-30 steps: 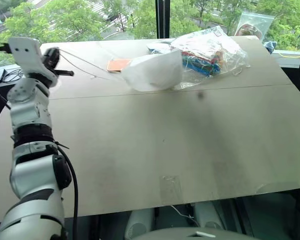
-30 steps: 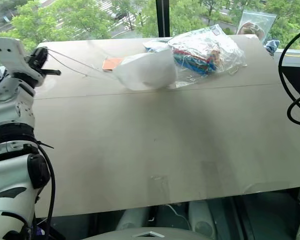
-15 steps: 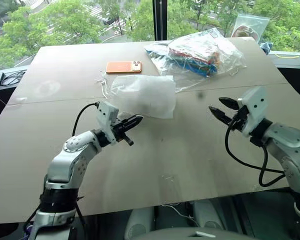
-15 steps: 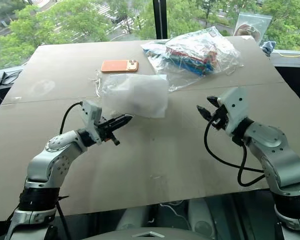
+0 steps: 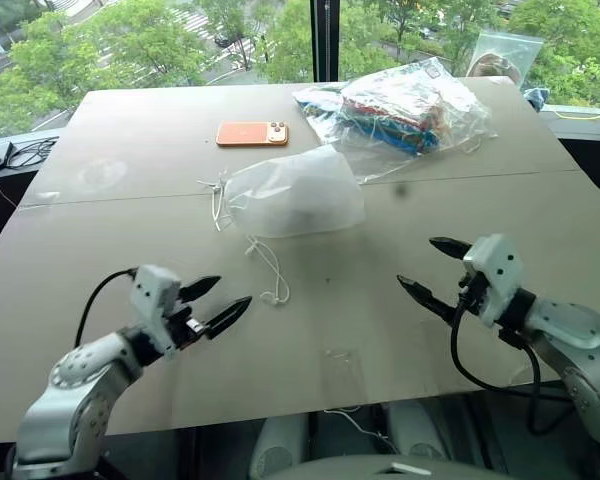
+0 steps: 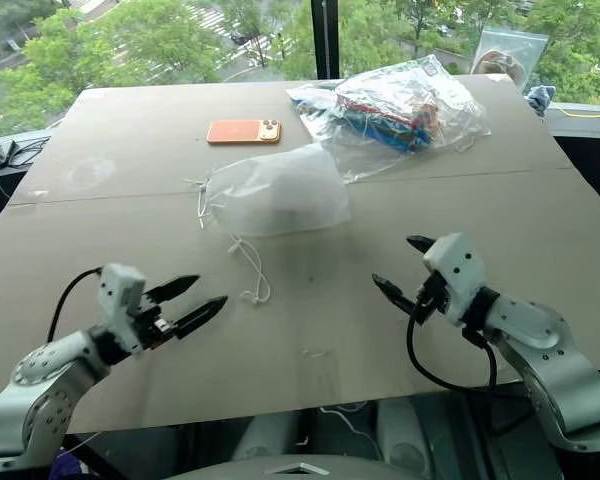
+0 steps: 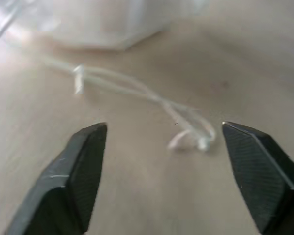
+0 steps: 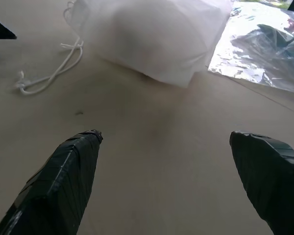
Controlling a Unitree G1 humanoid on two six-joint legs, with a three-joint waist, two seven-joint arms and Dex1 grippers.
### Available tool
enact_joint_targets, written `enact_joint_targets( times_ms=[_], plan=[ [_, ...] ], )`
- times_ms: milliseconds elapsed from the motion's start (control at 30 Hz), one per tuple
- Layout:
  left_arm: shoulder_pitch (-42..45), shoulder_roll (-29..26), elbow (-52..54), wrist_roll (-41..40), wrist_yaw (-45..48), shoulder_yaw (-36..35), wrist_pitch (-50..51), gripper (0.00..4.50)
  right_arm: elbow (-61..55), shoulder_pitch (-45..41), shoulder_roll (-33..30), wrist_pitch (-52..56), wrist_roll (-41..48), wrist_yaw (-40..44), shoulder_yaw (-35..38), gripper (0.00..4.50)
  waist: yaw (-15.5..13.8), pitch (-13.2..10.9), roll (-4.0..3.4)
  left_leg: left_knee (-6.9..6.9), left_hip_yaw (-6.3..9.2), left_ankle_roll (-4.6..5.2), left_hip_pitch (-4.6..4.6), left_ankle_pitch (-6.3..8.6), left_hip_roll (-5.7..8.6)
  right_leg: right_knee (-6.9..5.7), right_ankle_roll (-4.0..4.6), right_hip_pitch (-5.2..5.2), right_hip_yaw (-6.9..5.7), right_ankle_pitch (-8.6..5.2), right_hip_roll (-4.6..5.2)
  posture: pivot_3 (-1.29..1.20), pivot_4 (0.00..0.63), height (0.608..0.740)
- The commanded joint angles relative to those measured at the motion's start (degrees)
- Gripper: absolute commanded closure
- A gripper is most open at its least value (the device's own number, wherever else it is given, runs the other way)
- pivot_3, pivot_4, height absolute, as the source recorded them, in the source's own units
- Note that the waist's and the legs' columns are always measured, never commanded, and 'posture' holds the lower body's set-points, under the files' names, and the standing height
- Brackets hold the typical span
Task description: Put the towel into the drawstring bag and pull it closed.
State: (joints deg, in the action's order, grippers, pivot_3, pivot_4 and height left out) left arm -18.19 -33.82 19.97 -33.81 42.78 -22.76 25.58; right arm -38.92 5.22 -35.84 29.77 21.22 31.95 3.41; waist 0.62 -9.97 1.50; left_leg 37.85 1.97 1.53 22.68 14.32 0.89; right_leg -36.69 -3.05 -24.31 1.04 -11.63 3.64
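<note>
The drawstring bag (image 5: 294, 192) is lying puffed on the desk (image 5: 120, 220) near its middle, its mouth gathered at the left, with its white cords (image 5: 266, 268) trailing toward the near side. The towel cannot be made out. The left end effector (image 5: 212, 304) is hovering released, fingers spread, near the cord ends. The right end effector (image 5: 438, 269) is hovering released at the near right. An orange phone (image 5: 252, 133) and a clear plastic bag (image 5: 405, 105) are resting at the far side.
</note>
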Motion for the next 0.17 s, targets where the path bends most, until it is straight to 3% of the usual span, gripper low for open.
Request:
enact_joint_targets(
  times_ms=[33, 167],
  plan=[
    [-4.2, 2.0, 3.9, -0.9, -3.0, -5.5, -1.2, 0.01, -3.0, 3.6, 0.0, -3.0, -0.2, -0.1, 4.7, 0.00, -0.1, 0.0, 0.01, 0.00, 0.02, 0.00, -0.01, 0.00, 0.00, 0.01, -0.01, 0.02, -0.02, -0.01, 0.00, 0.00, 0.150, 0.740],
    [-5.8, 4.8, 6.1, -1.2, -6.0, -7.9, -2.5, 0.01, -2.8, 6.9, 0.7, -5.3, -0.9, 0.1, 6.7, 0.00, -0.3, 0.0, 0.00, 0.22, 0.16, -0.01, -0.04, 0.01, -0.07, -0.01, -0.23, 0.16, -0.20, -0.15, -0.03, 0.00, 0.150, 0.740]
  ],
)
